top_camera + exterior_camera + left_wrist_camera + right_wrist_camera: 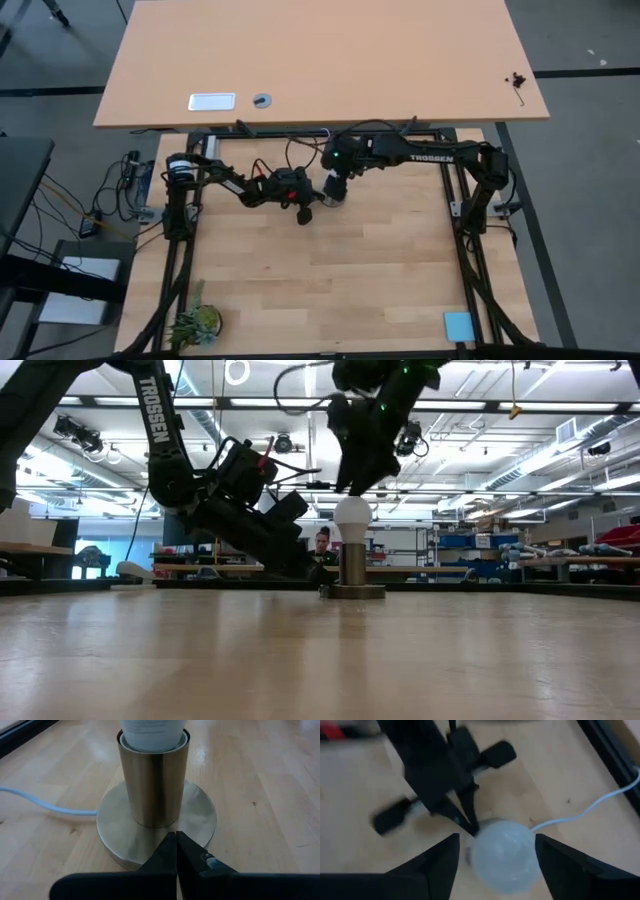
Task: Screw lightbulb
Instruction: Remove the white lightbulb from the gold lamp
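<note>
R gripper fingers straddle lightbulb, apart.

Grey floor, tan desk (shelving behind)

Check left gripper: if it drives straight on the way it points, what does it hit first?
Likely the socket base: the left gripper, fingers shut, points at its disc rim, with the upright barrel just behind. The gap is hard to judge.

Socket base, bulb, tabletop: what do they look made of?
Socket base: looks like brushed metal, satin brass-grey, with soft reflections on the cylinder and disc foot. Lightbulb: matte white, frosted glass or plastic; cannot tell which. Table: light wood planks with visible grain, joints and small knots, faint sheen. The left gripper presses shut on the foot.
</note>
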Controlling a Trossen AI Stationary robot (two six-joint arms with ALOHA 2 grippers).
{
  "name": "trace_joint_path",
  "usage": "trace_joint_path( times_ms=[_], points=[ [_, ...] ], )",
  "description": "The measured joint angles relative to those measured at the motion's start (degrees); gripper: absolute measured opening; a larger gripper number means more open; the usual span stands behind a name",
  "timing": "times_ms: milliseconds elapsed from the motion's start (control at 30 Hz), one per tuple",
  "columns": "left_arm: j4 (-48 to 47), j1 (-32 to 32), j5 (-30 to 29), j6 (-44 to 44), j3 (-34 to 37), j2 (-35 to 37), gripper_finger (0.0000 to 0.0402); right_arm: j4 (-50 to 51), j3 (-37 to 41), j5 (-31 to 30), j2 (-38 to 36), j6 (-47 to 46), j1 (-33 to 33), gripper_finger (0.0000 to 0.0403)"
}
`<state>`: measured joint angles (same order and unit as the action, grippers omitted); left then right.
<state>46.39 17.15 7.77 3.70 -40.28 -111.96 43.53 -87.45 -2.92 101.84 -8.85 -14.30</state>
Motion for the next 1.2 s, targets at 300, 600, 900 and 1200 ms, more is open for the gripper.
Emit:
trace_joint_path(
  times_ms=[300,600,900,1200],
  points=[
    [-0.4,0.0,0.0,-1.0,0.0,0.0,0.0001,4.5,-2.7,-4.9,0.1,-19.3,0.4,0.0318],
    [-0.4,0.0,-0.1,-1.0,-0.1,0.0,0.0001,5.4,-2.6,-7.6,2.2,-21.3,1.1,0.0304],
    [-0.6,0.0,-0.1,-1.0,-0.1,0.0,0.0001,6.0,-2.7,-5.0,3.9,-17.0,0.8,0.0271],
    [-0.7,0.0,0.1,-1.0,0.0,0.0,0.0001,5.3,-2.7,0.1,3.7,18.6,-0.6,0.0243]
  ],
)
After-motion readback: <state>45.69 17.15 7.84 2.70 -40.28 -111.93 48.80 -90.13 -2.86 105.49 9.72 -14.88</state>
